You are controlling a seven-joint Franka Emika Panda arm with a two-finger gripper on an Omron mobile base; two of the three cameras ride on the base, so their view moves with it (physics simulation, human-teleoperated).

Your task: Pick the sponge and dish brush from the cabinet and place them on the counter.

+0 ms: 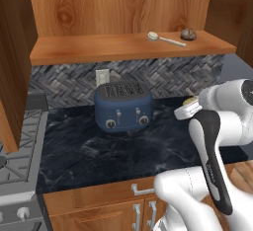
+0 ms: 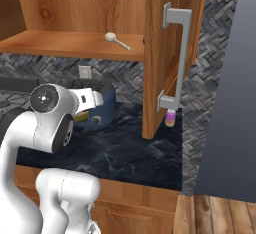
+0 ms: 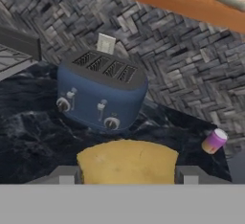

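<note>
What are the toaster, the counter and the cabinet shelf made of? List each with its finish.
Toaster: looks like blue painted metal, smooth with a soft sheen, dark slotted top, small round knobs.
Counter: apparently polished stone, black-blue with pale marbled veins.
Cabinet shelf: wood, reddish-brown with visible grain and a knot; whether solid or veneer can't be told.

The dark marbled counter (image 1: 99,153) bears a blue four-slot toaster (image 1: 123,106) near the herringbone backsplash and a small purple-and-cream jar (image 2: 170,118) further right. On the cabinet (image 1: 123,47) shelf lie the dish brush (image 1: 165,38) and a dark brown round lump (image 1: 188,34).
</note>
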